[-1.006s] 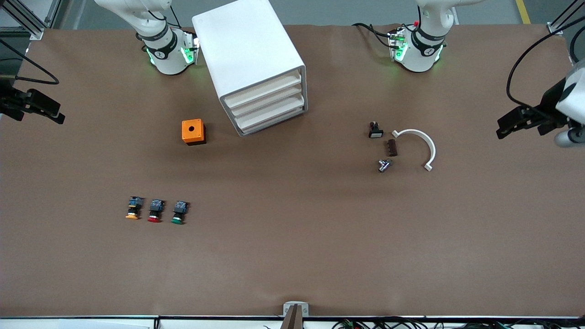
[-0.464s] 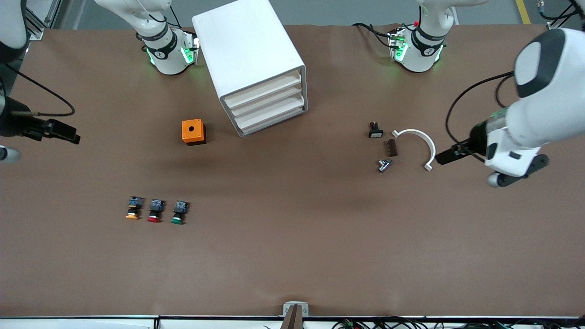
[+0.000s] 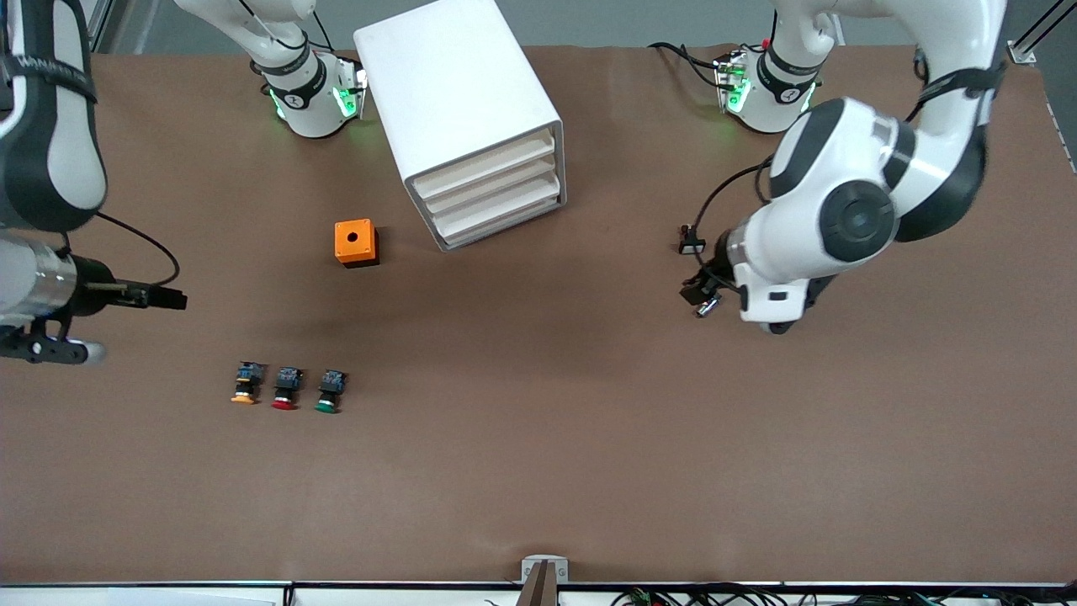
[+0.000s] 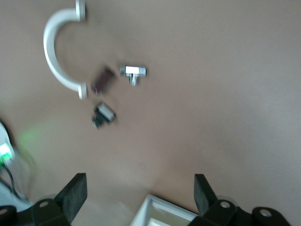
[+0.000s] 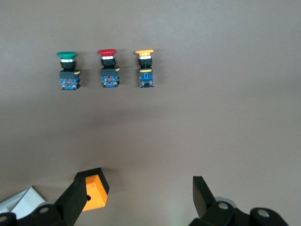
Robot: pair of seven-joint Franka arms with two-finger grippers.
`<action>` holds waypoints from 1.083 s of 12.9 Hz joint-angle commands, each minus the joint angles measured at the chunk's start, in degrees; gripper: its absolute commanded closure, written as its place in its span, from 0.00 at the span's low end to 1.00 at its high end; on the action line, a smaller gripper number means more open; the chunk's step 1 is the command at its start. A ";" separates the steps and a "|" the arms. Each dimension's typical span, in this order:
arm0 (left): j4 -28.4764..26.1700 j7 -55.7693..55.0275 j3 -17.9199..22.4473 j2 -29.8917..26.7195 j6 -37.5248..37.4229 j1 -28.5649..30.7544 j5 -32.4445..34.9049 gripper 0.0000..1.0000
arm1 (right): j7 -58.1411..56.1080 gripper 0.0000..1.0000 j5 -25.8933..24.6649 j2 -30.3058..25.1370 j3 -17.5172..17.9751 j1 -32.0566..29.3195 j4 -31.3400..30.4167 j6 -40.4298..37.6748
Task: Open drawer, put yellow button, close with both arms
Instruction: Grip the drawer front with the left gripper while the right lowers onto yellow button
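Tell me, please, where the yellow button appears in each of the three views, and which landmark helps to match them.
Front view: the yellow button ends the row of three buttons, toward the right arm's end of the table.
Right wrist view: it lies beside the red button.
Left wrist view: not in it.
Shared landmark: the orange box, also in the right wrist view.
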 commanded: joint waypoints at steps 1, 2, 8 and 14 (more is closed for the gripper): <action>3.53 -12.93 0.25 5.70 -0.34 -3.77 -2.44 0.00 | -0.15 0.01 -0.60 4.41 0.59 -1.52 0.62 3.19; 4.32 -17.77 0.25 7.02 -0.34 -5.27 -2.44 0.00 | -0.23 0.01 -0.95 6.17 0.59 -1.61 0.54 4.42; 6.00 -41.87 0.25 14.58 2.81 -9.85 -13.83 0.00 | -0.85 0.01 -0.96 15.49 0.59 -2.49 0.27 13.12; 5.56 -51.79 0.25 20.29 5.11 -11.26 -37.30 0.05 | -0.85 0.01 -0.78 21.21 0.68 -2.23 -2.62 23.31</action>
